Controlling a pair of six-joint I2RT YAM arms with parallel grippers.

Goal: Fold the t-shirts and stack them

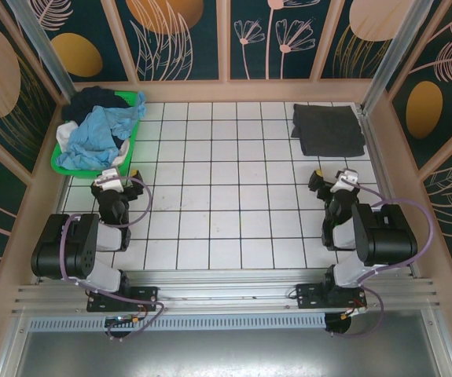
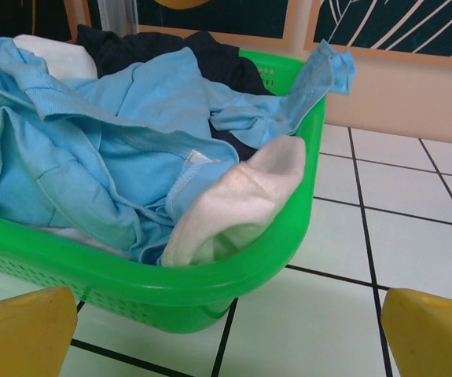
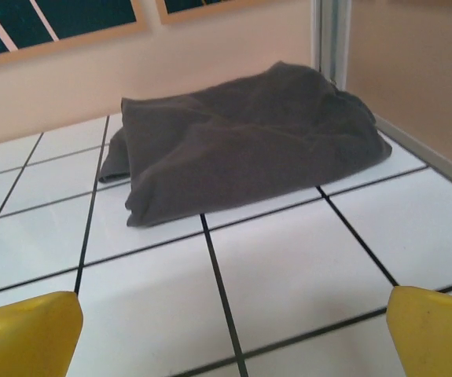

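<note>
From above there are two arms and two tools. The left tool [image 1: 109, 177] sits just beside the near end of one green basket [image 1: 135, 129], at the far left of the white tiled surface [image 1: 226, 204]. The basket holds a heap of shirts. A light blue shirt [image 1: 92, 140] lies on top, a dark navy shirt [image 1: 92, 102] is at the far end, and a bit of white shirt [image 1: 66, 135] shows at the left edge. They are all bunched up, so I cannot count them for sure. The right tool [image 1: 342, 181] is on the right side, near one grey shirt [image 1: 328, 129]. That shirt lies folded in the far right corner of the surface, well apart from the basket.

In the left wrist view, two yellow fingers [image 2: 21, 334] poke in at the bottom corners, far apart, so the left tool is wide. The basket is close in front, and its left side is cut off. Light blue cloth fills most of it, and one bit hangs over the far rim. White cloth shows in two spots, and I cannot tell if it is one shirt or two. The dark navy cloth at the back is mostly hidden.

In the right wrist view, two yellow fingers [image 3: 25, 334] sit at the bottom corners, far apart, so the right tool is wide too. The grey shirt lies ahead on the tiles by the wall corner. It looks a bit lumpy and is not touching the fingers.
</note>
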